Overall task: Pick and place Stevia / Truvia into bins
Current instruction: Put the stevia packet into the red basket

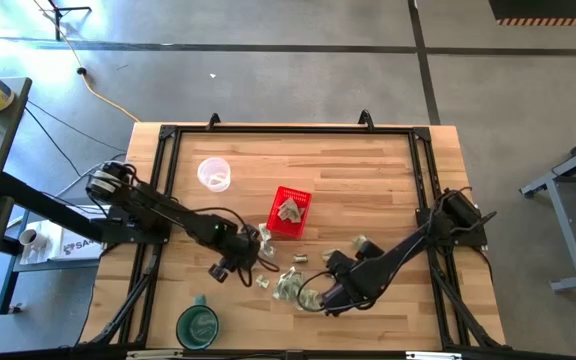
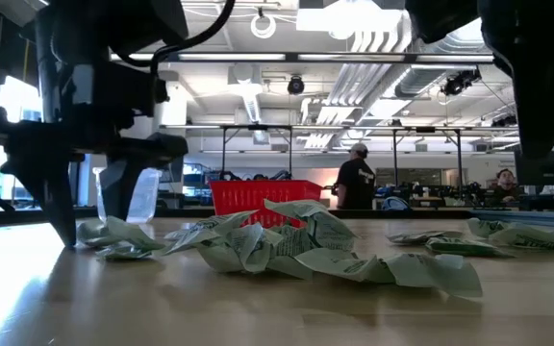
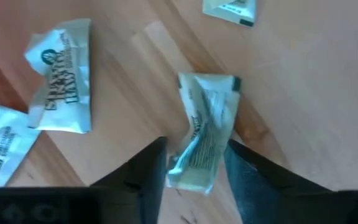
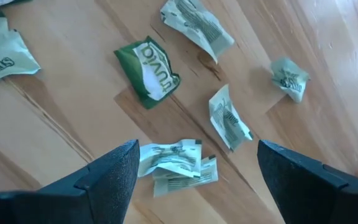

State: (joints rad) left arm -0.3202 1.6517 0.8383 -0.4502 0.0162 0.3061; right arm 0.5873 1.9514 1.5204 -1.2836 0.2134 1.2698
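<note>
Pale green and white Stevia / Truvia sachets [image 1: 290, 285] lie scattered on the wooden table near the red mesh basket [image 1: 277, 226], which holds one or more sachets. My left gripper [image 3: 196, 180] points down just beside the basket's near left corner. Its open fingers reach down to the table on either side of one crumpled sachet [image 3: 207, 124]. My right gripper [image 4: 194, 177] hangs wide open above the sachets to the right, over another crumpled one [image 4: 176, 165]. A dark green Truvia sachet [image 4: 149, 71] lies beyond it. My left gripper comes from above with one finger [image 3: 148, 180] on each long side of the sachet's near end [image 3: 191, 168]. The sachet lies crumpled on the table. I cannot tell whether the fingers touch it.
A clear plastic cup [image 1: 213, 173] stands at the far left of the table and a round green cup [image 1: 198, 325] at the near left edge. A black frame [image 1: 288, 130] borders the table. In the room beyond, a person [image 2: 354, 183] stands.
</note>
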